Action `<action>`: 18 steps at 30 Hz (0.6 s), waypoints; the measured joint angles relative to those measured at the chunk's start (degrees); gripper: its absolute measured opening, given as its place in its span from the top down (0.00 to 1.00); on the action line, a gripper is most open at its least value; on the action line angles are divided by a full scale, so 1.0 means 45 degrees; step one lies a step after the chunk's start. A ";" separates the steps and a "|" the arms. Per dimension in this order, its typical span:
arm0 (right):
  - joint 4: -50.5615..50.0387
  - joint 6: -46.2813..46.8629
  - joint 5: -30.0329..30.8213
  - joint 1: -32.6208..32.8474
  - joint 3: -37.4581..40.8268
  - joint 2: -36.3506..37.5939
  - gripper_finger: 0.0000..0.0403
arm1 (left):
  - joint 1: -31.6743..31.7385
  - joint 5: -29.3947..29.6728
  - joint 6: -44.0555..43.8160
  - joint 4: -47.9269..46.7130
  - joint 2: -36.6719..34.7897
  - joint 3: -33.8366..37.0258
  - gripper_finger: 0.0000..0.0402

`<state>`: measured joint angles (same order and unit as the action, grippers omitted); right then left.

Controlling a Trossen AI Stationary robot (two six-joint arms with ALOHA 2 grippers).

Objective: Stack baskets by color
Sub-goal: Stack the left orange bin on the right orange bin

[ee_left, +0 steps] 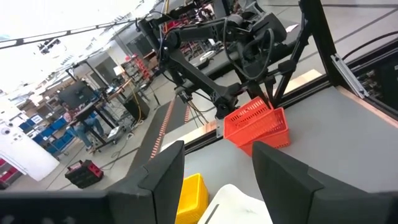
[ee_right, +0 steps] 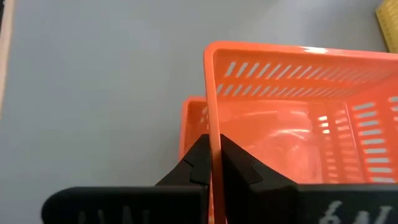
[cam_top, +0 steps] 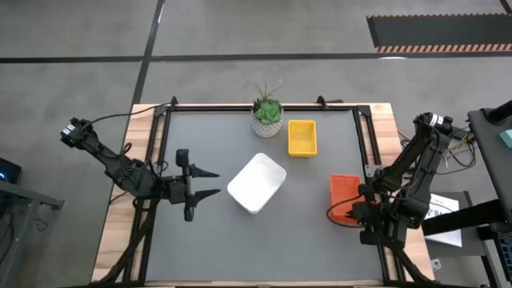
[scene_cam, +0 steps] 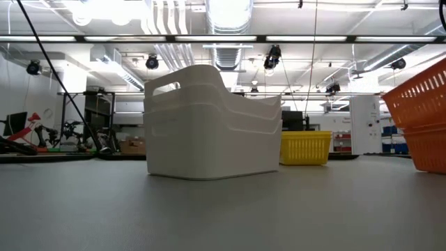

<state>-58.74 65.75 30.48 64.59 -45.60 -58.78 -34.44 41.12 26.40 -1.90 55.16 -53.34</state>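
Note:
A stack of white baskets [cam_top: 257, 182] stands mid-table, and a yellow basket [cam_top: 302, 137] stands behind it. At the right lie two orange baskets [cam_top: 346, 194], the upper one [ee_right: 292, 118] tilted over the lower one [ee_right: 191, 121]. My right gripper [ee_right: 214, 152] is shut on the upper orange basket. Left of the white stack my left gripper [cam_top: 218, 182] hangs open and level, pointing at the stack and touching nothing. My right gripper pinches the rim of one wall [ee_right: 213, 127] of the upper orange basket, with one finger inside the basket and one outside. The fingers slant down from above and lie across the wall. The basket [scene_cam: 417, 94] sits tilted, one end raised, over the lower orange basket [scene_cam: 426, 150].
A small potted green plant [cam_top: 267, 116] stands at the far edge beside the yellow basket. Bare grey tabletop [cam_top: 264, 248] stretches along the near side. The table's metal frame rails [cam_top: 370, 136] run along both sides.

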 joint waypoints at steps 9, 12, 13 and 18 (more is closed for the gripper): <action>0.0075 0.0385 -0.0168 0.0206 0.0029 -0.1125 0.98 | -0.0001 0.0010 0.0035 -0.0021 0.0000 0.0000 0.57; 0.0171 0.0409 -0.0213 0.0206 0.0029 -0.1526 0.98 | 0.0000 0.0010 0.0231 -0.0021 0.0000 0.0000 0.57; 0.0171 0.0405 -0.0213 0.0206 0.0029 -0.1650 0.98 | 0.0000 0.0010 0.0231 -0.0021 0.0000 0.0000 0.57; 0.0209 0.0432 -0.0259 0.0206 0.0029 -0.2194 0.98 | 0.0000 0.0015 0.0231 -0.0021 0.0000 0.0005 0.57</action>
<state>-57.80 67.70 29.31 65.52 -45.47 -68.65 -34.44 41.19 27.44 -2.00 55.16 -53.32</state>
